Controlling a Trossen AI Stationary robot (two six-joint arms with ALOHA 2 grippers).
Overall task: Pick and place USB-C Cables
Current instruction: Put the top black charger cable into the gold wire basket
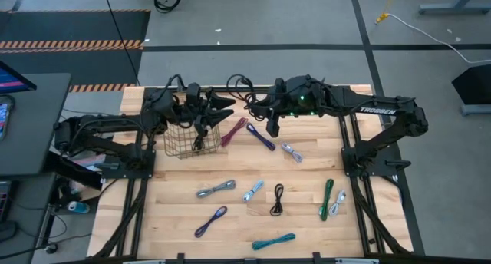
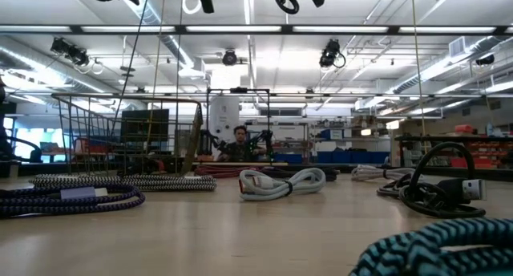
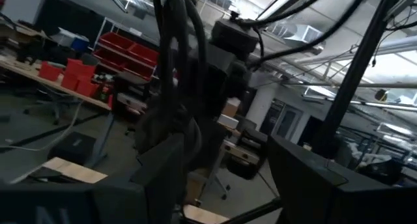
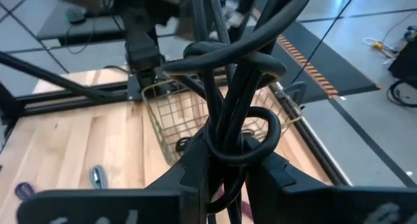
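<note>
High view: the worktop [image 1: 176, 210] is strewn with USB-C Cables [image 1: 215, 189], the wire basket [image 1: 189, 141] at its rear. A black cable [image 4: 236, 113], light and floppy, is pinched mid-coil by the right pincer [image 4: 225, 172]; the left pincer [image 1: 205, 114] gapes empty above the basket.

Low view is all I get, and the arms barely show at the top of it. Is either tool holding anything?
Observer: Yes. The right tool is shut on a looped black cable.
Operator: Where is it, roughly?
Observer: Raised above the table, beside the wire basket, not over it.
Operator: And the other arm?
Observer: The left tool hangs open over the basket.
</note>
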